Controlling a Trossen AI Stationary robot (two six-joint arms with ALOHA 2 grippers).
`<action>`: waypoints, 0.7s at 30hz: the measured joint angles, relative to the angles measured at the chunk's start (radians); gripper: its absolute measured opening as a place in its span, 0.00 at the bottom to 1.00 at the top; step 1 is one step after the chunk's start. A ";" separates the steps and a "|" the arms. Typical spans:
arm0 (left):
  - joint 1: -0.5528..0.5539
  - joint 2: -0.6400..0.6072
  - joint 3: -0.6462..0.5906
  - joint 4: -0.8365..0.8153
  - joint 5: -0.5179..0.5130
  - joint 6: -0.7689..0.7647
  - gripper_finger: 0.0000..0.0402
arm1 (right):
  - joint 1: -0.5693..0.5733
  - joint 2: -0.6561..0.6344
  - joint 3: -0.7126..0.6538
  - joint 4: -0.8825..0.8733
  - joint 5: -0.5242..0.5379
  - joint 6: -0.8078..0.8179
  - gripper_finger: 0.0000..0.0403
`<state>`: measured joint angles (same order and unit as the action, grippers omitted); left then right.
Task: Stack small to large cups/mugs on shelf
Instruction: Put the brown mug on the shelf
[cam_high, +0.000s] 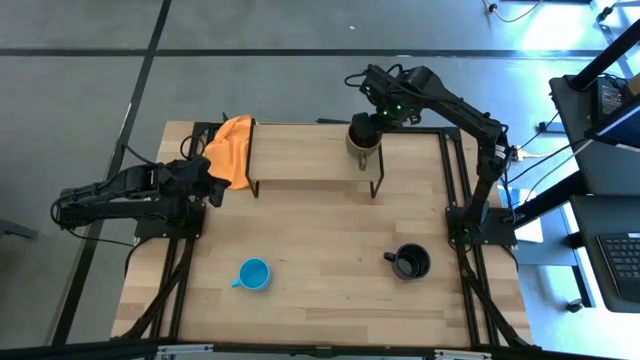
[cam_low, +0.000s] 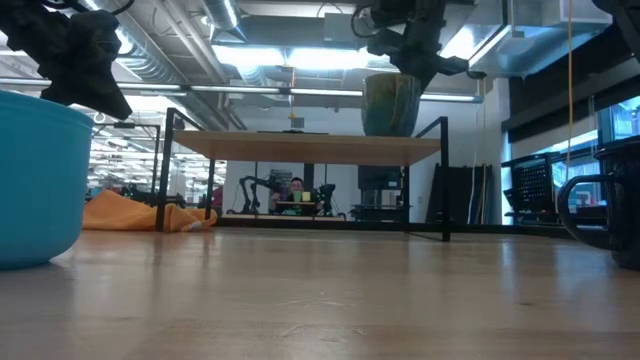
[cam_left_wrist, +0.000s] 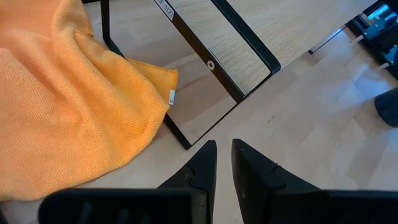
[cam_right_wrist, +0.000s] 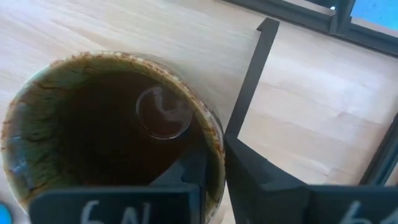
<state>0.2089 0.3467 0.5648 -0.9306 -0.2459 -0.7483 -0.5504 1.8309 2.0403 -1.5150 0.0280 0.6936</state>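
Toward the upper middle of the high view, we pinch the olive-brown mug's (cam_high: 362, 141) rim with our right gripper (cam_high: 381, 119), one finger inside the wall; it stands upright, mouth up, on the shelf's (cam_high: 300, 152) right end. Our left gripper (cam_left_wrist: 222, 163), fingers nearly together, waits beside the orange cloth (cam_high: 231, 147). Lower on the wooden tabletop (cam_high: 320, 230), the blue mug (cam_high: 254, 273) and black mug (cam_high: 410, 262) sit well apart.
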 joint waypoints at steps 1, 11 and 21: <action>0.000 0.000 0.000 0.000 0.000 0.000 0.11 | -0.003 0.000 0.000 -0.001 -0.001 -0.007 0.11; 0.000 0.000 0.000 0.000 0.000 0.026 0.11 | -0.006 0.000 0.000 -0.009 0.005 -0.035 0.12; 0.000 0.000 0.000 0.000 0.004 0.024 0.11 | -0.006 0.000 0.000 -0.009 0.004 -0.035 0.14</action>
<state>0.2089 0.3466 0.5648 -0.9306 -0.2417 -0.7238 -0.5560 1.8309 2.0399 -1.5239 0.0322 0.6583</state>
